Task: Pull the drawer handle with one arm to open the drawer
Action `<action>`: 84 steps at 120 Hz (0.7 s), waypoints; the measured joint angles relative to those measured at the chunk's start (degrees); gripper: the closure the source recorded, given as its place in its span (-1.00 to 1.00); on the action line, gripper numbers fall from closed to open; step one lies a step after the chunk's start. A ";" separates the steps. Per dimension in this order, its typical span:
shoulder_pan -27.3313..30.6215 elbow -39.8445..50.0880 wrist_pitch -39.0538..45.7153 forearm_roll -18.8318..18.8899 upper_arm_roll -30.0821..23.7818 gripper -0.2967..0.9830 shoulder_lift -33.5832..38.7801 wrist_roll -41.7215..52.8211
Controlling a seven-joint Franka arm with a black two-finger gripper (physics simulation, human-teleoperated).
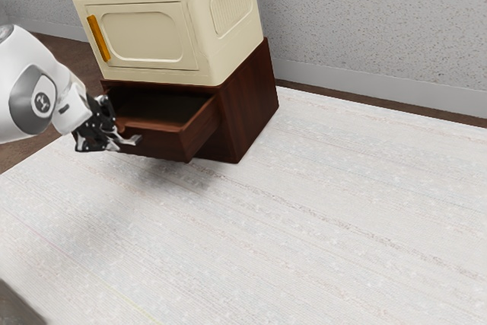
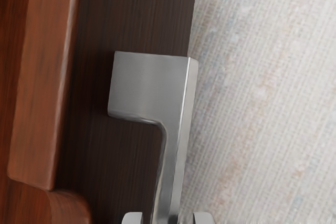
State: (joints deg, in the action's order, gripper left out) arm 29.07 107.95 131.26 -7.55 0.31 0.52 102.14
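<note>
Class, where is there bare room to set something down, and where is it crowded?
Free: the pale rug from the dark cabinet toward the exterior view's bottom edge; what shows inside the open drawer looks bare. Crowded: the drawer's handle, with my gripper at it.

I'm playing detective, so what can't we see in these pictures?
- Drawer, deep inside: exterior view, dark shadow.
- Handle, one end: wrist view, lower edge cuts it.
- Cream cabinet, part of its top: exterior view, upper edge.
- Arm, the rest: exterior view, left edge.

Orange-handled cream cabinet (image 1: 144, 39), speckled grey wall (image 1: 365, 20), pale rug (image 1: 304, 226), brown floor (image 1: 23, 151)
</note>
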 joint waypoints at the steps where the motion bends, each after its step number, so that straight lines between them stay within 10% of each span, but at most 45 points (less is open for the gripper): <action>1: 0.02 0.12 0.00 0.00 0.00 0.49 0.11 0.00; 84: -1.37 7.40 -0.03 -0.04 -0.01 0.50 6.65 -0.11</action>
State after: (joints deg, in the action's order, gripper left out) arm 27.70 115.35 131.23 -7.59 0.30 7.16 102.02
